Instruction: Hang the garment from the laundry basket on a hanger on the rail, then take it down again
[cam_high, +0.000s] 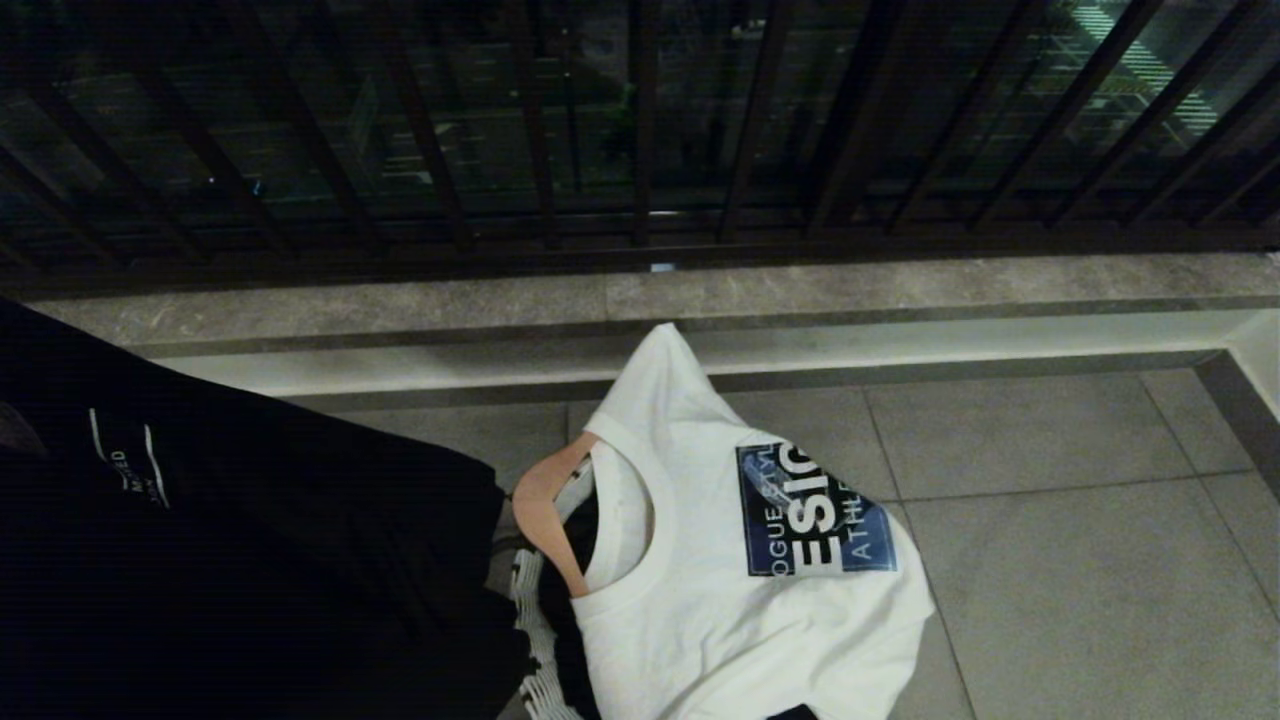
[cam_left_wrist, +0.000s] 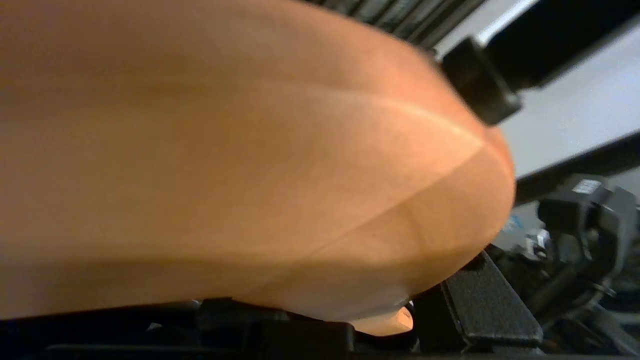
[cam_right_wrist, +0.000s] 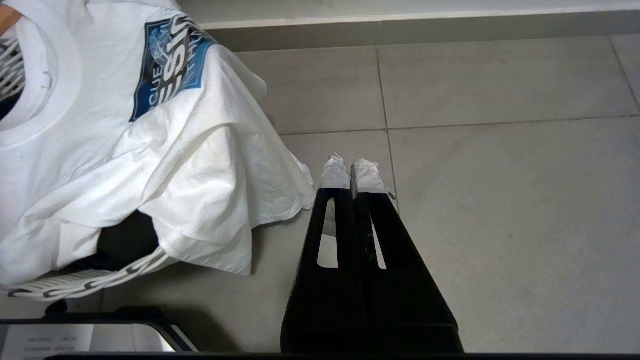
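Head view shows the white T-shirt (cam_high: 740, 560) draped over the laundry basket (cam_high: 535, 640), with a pinkish wooden hanger (cam_high: 545, 500) inside its collar. The left hand (cam_left_wrist: 450, 300) is closed on another hanger, which fills the left wrist view. The right hand (cam_right_wrist: 352, 172) hangs beside the basket above the tiled floor (cam_right_wrist: 500, 200), fingers pressed together and holding nothing.

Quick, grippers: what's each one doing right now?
Left gripper: shut on a wooden hanger.
Right gripper: shut, empty, over the floor tiles.
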